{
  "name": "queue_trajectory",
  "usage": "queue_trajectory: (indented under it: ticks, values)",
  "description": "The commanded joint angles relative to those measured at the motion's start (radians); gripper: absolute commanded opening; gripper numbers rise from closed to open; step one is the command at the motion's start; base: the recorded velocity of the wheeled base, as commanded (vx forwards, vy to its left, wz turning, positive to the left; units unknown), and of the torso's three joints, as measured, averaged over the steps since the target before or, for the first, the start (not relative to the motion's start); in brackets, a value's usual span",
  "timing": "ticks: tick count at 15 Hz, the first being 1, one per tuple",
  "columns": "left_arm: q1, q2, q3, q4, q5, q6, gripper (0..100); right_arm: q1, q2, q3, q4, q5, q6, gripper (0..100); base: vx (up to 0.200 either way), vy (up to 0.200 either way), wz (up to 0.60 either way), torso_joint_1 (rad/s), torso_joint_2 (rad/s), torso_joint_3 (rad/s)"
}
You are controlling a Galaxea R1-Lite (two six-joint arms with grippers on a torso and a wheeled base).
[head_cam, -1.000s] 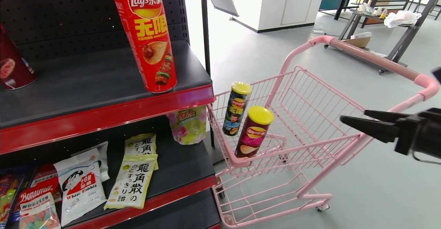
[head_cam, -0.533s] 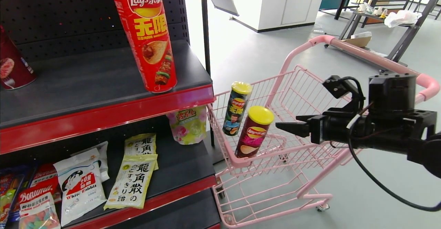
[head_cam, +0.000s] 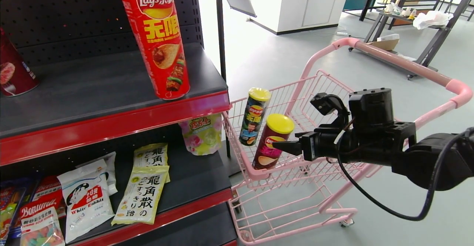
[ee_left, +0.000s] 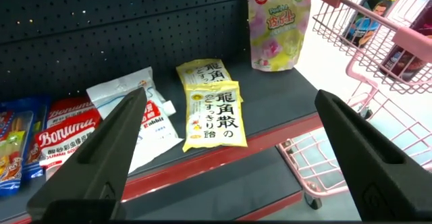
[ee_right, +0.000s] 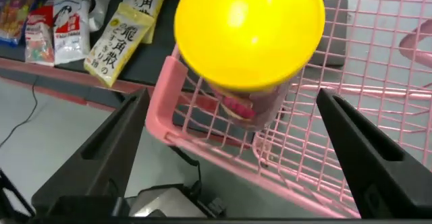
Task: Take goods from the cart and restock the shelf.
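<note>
Maroon chip can [head_cam: 272, 142] with the yellow lid is standing upright at the shelf-side end of the pink cart [head_cam: 403, 70], just beside a dark can [head_cam: 254, 117]. Over the last second the right pincer [head_cam: 277, 146] has been sweeping in from the cart's far side and is now arriving at the maroon can, fingers spread wide and gripping nothing. A grasp is likely coming before the lift to the shelf [head_cam: 111, 86]. Meanwhile the left pincer [ee_left: 226, 160] is hanging spread before the lower shelf.
</note>
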Motion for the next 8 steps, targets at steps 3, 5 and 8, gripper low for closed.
queue_trajectory:
  ticks: [3, 5, 8]
  values:
    - [0.0, 0.001, 0.0, 0.0, 0.0, 0.0, 100, 0.011, 0.123, -0.048, -0.099, -0.047, 0.002, 100, 0.0, 0.0, 0.0, 0.0, 0.0, 0.0]
    - [0.0, 0.001, 0.0, 0.0, 0.0, 0.0, 100, 0.014, 0.156, -0.056, -0.123, -0.06, 0.002, 100, 0.0, 0.0, 0.0, 0.0, 0.0, 0.0]
    - [0.0, 0.001, 0.0, 0.0, 0.0, 0.0, 100, 0.013, 0.192, -0.076, -0.132, -0.092, 0.01, 100, 0.0, 0.0, 0.0, 0.0, 0.0, 0.0]
